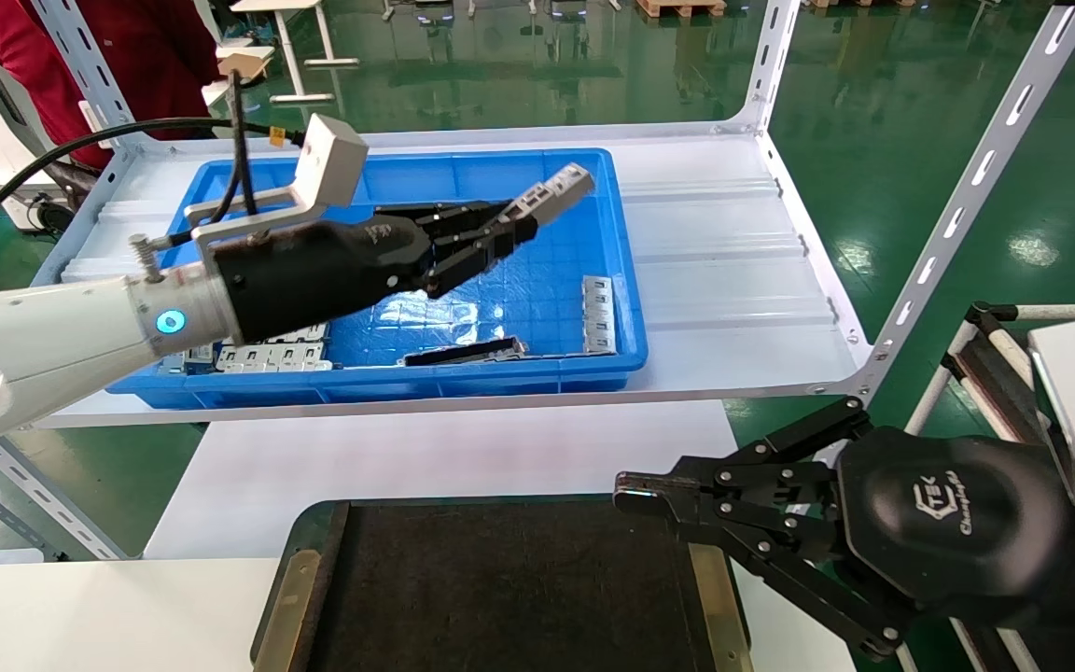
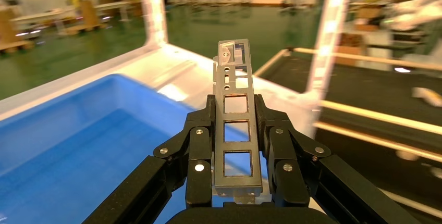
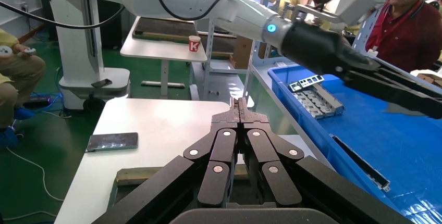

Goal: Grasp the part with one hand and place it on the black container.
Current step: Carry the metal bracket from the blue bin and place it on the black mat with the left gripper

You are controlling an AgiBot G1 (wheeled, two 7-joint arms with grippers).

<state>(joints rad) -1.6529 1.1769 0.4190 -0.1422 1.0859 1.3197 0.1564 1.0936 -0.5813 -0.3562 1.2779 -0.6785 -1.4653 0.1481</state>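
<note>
Part [image 2: 237, 125], a slim silver-grey metal bar with a row of rectangular openings, was held above the blue bin [image 1: 626, 308], clear of its floor, with its free end pointing toward the bin's far right corner. The left gripper [image 1: 509, 229] was clamped on it, a finger pressing each long side, so the bar stuck out well beyond the fingertips [image 2: 200, 151]. That arm reached in from the left over the bin's near left part.

Inside the bin lay a grey slotted bar near the right wall, more grey pieces [image 1: 272, 355] at the near left, and a thin black-faced strip [image 1: 463, 352] along the near wall. The bin rested on a white shelf [image 1: 724, 271].

The black container [image 1: 509, 588] sat nearest the robot, below the shelf, on a white table [image 1: 444, 467]. The right gripper [image 1: 635, 495] hovered at the container's right edge with its fingers pressed together and nothing between them.
</note>
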